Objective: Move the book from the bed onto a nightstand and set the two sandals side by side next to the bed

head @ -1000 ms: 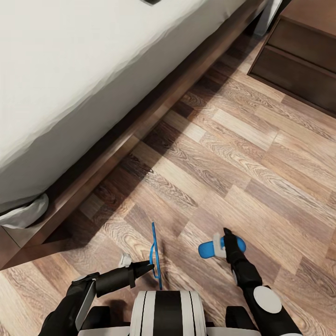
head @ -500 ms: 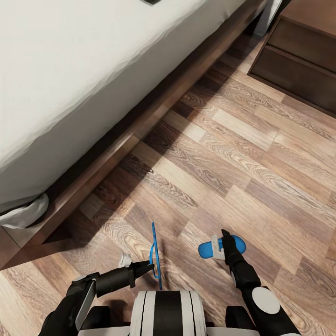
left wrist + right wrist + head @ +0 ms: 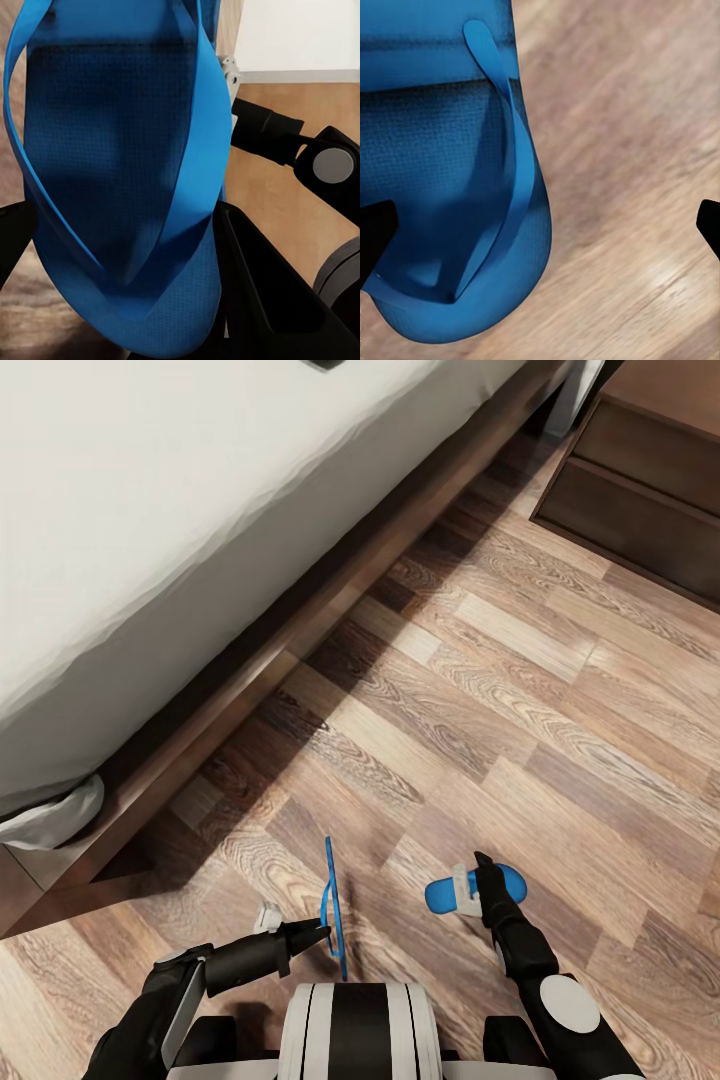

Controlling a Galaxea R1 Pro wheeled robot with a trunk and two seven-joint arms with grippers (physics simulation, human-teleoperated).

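No writing is legible anywhere. The off-white bed with its dark wooden frame fills ten o'clock. The left gripper is clamped on an edge-up bright blue flat sandal. At five o'clock the right gripper, fingers spread, is off-centre over the second blue sandal lying flat on the wood-plank floor. A dark brown drawered cabinet stands at one o'clock.

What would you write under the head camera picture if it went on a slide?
Beside the bed, the left gripper holds one blue sandal on edge while the right gripper is at the other sandal.
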